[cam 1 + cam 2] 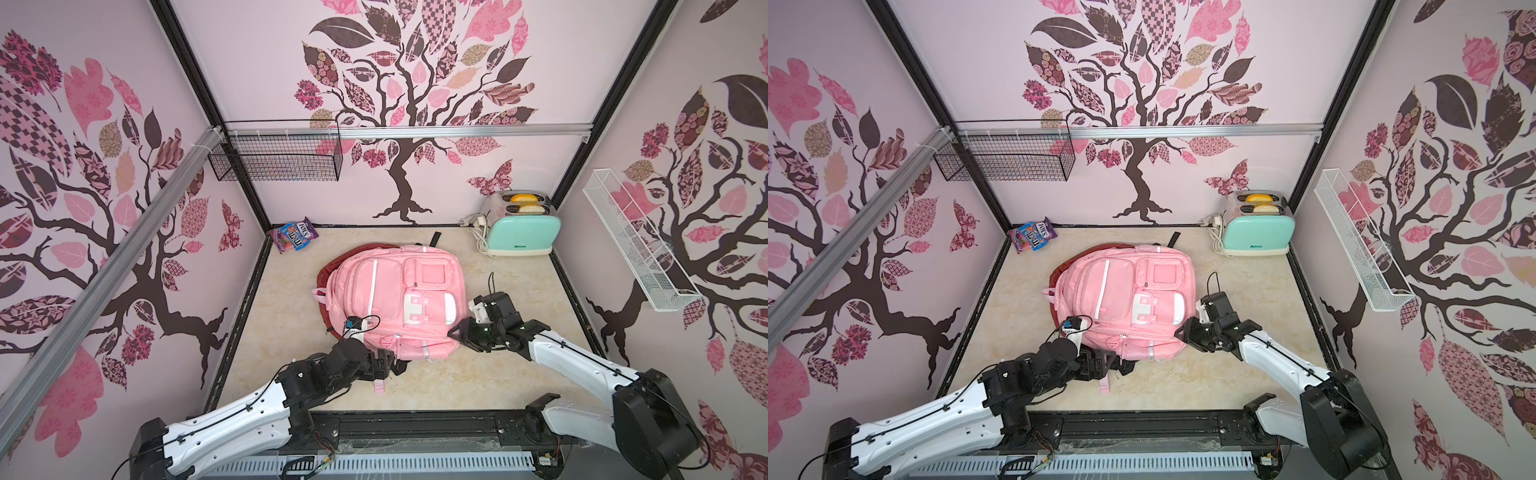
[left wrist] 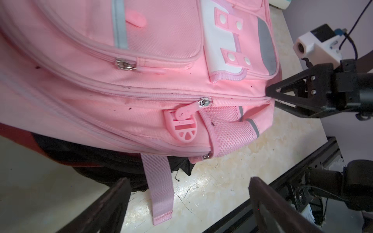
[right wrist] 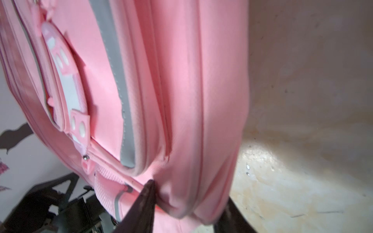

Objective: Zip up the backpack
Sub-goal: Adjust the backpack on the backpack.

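A pink backpack [image 1: 395,291] [image 1: 1125,291] lies flat in the middle of the table. My left gripper [image 1: 386,365] [image 2: 187,191] is open at the bag's near edge, with only a loose pink strap [image 2: 159,187] lying on the table between its fingers. Ahead of it, in the left wrist view, a metal zipper slider [image 2: 205,102] with a pink pull tab [image 2: 186,112] sits on a closed seam. My right gripper [image 1: 454,332] [image 3: 189,195] is at the bag's near right corner, its fingers pinching bunched pink fabric [image 3: 181,203].
A mint toaster [image 1: 521,232] with its cord stands at the back right. A candy bag [image 1: 293,235] leans in the back left corner. A black wire basket [image 1: 278,158] and a white wire rack [image 1: 636,245] hang on the walls. A black rail [image 2: 302,159] runs along the table's front edge.
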